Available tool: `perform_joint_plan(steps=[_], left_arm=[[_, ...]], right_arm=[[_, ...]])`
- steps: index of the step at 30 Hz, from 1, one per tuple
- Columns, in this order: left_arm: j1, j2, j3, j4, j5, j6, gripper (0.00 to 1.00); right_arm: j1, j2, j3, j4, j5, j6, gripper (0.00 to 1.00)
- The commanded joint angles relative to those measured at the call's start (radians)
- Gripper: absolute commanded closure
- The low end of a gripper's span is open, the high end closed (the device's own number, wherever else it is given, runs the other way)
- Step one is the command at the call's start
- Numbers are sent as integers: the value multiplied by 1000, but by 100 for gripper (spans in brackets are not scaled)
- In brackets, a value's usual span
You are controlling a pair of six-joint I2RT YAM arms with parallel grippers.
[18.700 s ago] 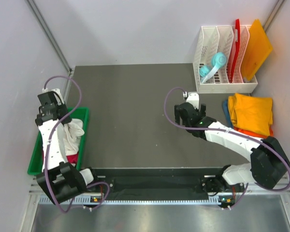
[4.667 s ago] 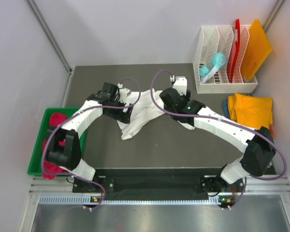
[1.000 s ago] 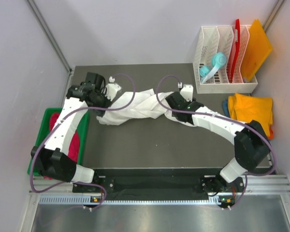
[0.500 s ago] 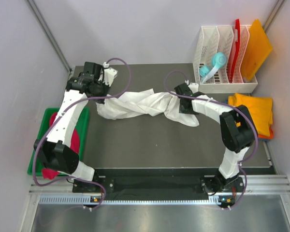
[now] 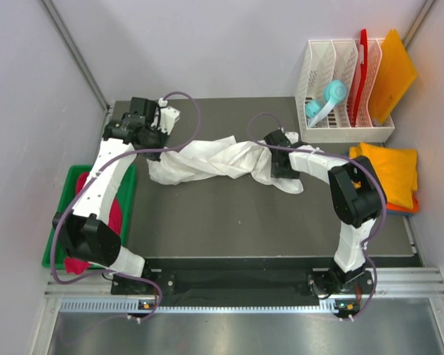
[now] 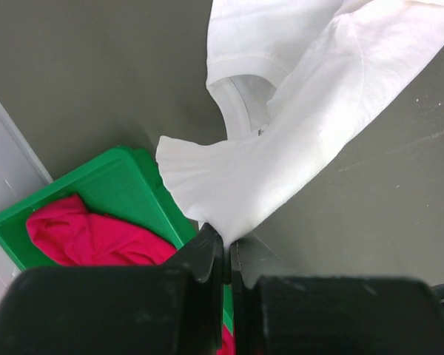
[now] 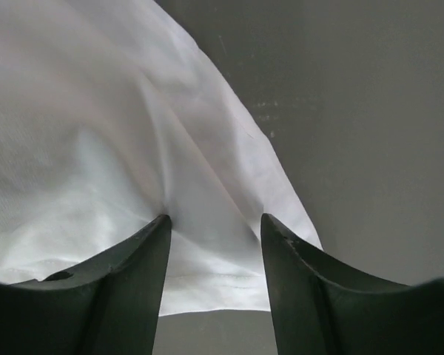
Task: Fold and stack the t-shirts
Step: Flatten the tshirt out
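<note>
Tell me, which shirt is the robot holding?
The white t-shirt, stretched across the table: the left gripper pinches its edge. The pink shirt lies in the green bin; the yellow-orange shirt sits folded at the right.

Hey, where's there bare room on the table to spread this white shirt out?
Biggest free patch: the bare table between the white shirt and the near edge. A narrower strip lies behind the shirt, along the far edge, left of the rack. Crowded: the right edge, with rack and folded stack, and the left edge by the green bin.
</note>
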Motion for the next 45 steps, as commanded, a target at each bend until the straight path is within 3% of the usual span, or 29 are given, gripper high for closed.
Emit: perform_joint_plan(steps=[1,2,4,5,6,9,13,14,16,17,21,23,29,45], left_arm=[[2,-31,-6,42,-8,-12,100],[2,-31,-8,45,-11,-10,100],[4,-39,-15,47,-14,-10,100],[4,-40,-17,48,-16,-13,100],[4,-42,-23,50,-18,-13,100],[8,-52,-25,62,-31,-22,100],[95,-85,53,131,-70,-57,100],[128,-83,139,139,-64,-74,100],[221,-42,262,136,-50,-84,100],[243,-20,403,118,-51,-96,100],[317,55,662,65,-34,-120,100],[326,21,623,100,-21,-124,100],[326,-204,356,246,-30,-99,100],[327,-488,396,56,-4,-44,100]], right_arm=[[-18,50,15,-15,-81,9,50],[-28,50,8,-10,-88,11,54],[-44,44,-8,-6,-101,24,74],[-49,38,-13,-4,-103,26,92],[-54,31,-24,0,-103,31,100],[-69,-22,-59,16,-62,37,100],[-86,-307,-44,37,62,14,100],[-98,-364,-18,39,79,-18,100],[-136,-499,115,42,113,-60,100],[-147,-525,177,34,124,-107,100],[-155,-536,558,-87,145,-199,100],[-144,-551,591,-112,142,-216,100],[-117,-737,462,-61,159,-270,100],[-90,-929,579,-240,3,-270,100]])
